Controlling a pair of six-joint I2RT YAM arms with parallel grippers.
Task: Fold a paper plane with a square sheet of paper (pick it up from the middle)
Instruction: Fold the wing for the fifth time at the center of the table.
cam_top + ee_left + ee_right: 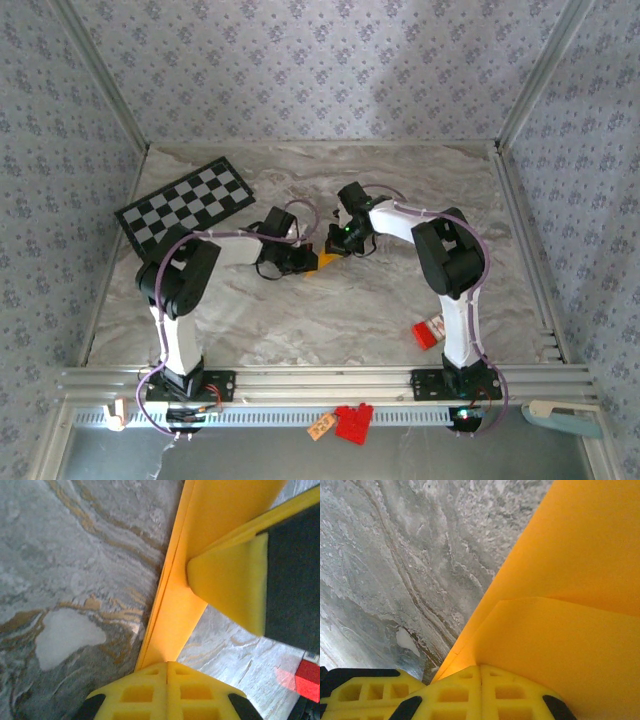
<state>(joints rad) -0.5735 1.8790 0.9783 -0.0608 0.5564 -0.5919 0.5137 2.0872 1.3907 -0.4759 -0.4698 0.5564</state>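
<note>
The orange-yellow sheet of paper (327,260) is folded into layers and held down on the marble table between both grippers at the table's middle. My left gripper (305,262) is shut on its near-left end. In the left wrist view the pressed-together tips (167,665) pinch a narrow folded strip (175,615) running up and away. My right gripper (338,246) is shut on the other end, and its yellow finger (232,585) clamps the strip. The right wrist view has its tips (480,669) closed on a wide folded flap (570,620). The paper's full outline is hidden.
A black-and-white checkered board (185,203) lies at the back left. A small red block (428,333) sits by the right arm's base, also in the left wrist view (307,680). A red piece (352,422) and an orange tag (319,425) rest on the front rail.
</note>
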